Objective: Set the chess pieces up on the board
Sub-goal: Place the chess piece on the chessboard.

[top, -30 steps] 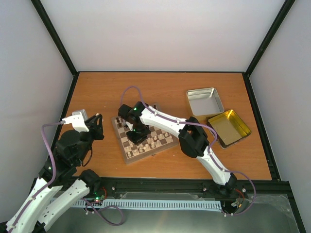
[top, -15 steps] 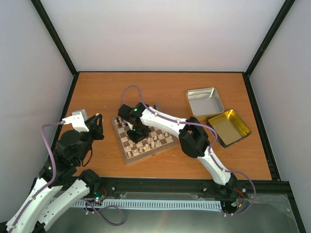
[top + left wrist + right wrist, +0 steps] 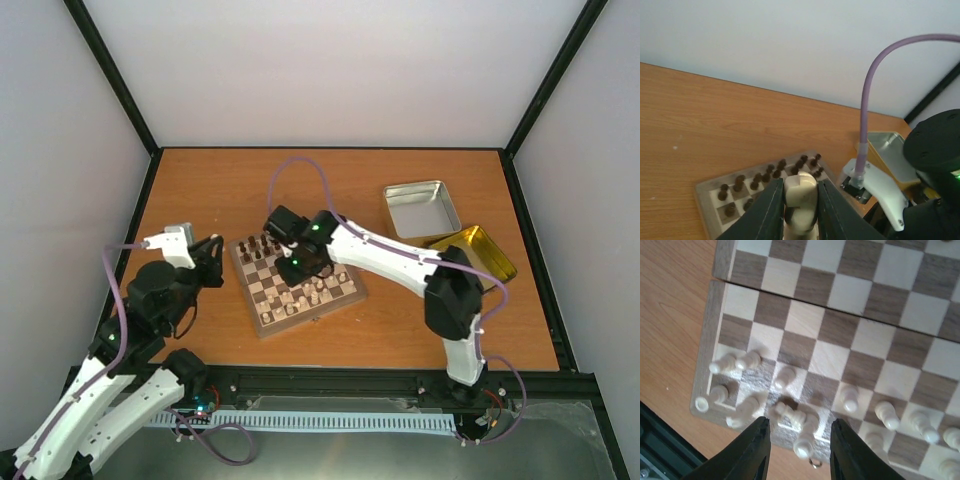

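now: board (image 3: 262, 322) sits askew on the wooden table (image 3: 200, 190), edges turned against the table's edges. dark chessmen (image 3: 262, 245) line the board's far edge, cream chess pieces (image 3: 318, 293) crowd its near edge.

left gripper (image 3: 212, 256) hangs off the board's left side, above the table, not over any square. left wrist view: both fingers (image 3: 771, 210) are pressed on one cream chessman (image 3: 800, 205). its long axis runs along the fingers and its rounded top points out just past the tips, toward the board's dark rows.

right gripper (image 3: 800, 424) is over the board's near rows, fingers spread, nothing pinched. under it, in the right wrist view, the cream men stand unevenly along the board's near edge:
- several upright
- one small piece (image 3: 789, 413) apparently on its side, long axis roughly along the board's edge, lying right in the gap between the fingertips but lower, on the squares
- one (image 3: 743, 410) upright, just outside the view's left-hand finger

silver tin (image 3: 422, 208) lies to the right of the board, well apart.
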{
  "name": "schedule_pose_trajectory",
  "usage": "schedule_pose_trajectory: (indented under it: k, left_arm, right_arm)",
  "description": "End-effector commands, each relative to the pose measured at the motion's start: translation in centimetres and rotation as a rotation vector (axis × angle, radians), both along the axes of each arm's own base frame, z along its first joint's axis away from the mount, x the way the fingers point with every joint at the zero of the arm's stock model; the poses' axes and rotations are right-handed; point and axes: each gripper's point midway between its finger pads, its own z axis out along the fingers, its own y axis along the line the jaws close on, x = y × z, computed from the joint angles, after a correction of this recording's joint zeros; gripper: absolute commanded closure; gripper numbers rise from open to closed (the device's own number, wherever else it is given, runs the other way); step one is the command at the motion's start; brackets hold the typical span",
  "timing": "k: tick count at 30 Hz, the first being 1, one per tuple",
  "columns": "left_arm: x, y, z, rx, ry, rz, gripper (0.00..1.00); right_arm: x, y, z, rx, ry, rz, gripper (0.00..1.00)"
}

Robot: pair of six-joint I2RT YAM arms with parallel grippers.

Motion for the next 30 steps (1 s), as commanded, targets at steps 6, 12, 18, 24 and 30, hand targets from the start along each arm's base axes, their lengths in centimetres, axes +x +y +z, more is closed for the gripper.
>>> schedule_pose_trajectory:
  k: [6,12,18,24,30]
  left_arm:
    - [0.9,-8.0,-0.3,-0.148,0.047,-0.339,0.82]
    - [1.8,-11.3,1.7,-0.398,0.125,-0.423,0.82]
    - [2.7,-13.1,1.2,-0.553,0.21,-0.444,0.82]
    - [3.4,-13.0,1.1,-0.617,0.221,-0.403,0.82]
    - [3.5,-13.2,0.4,-0.629,0.251,-0.402,0.82]
  right_arm:
    - [0.8,-1.7,6.4,0.407,-0.241,-0.045,0.62]
    - [-0.5,-2.3,14.3,0.799,-0.513,0.041,0.42]
    - [-0.4,-1.7,17.6,0.899,-0.59,0.069,0.39]
    - [0.3,-0.8,17.5,0.9,-0.595,0.065,0.41]
    - [0.8,-0.3,18.1,0.919,-0.617,0.061,0.53]
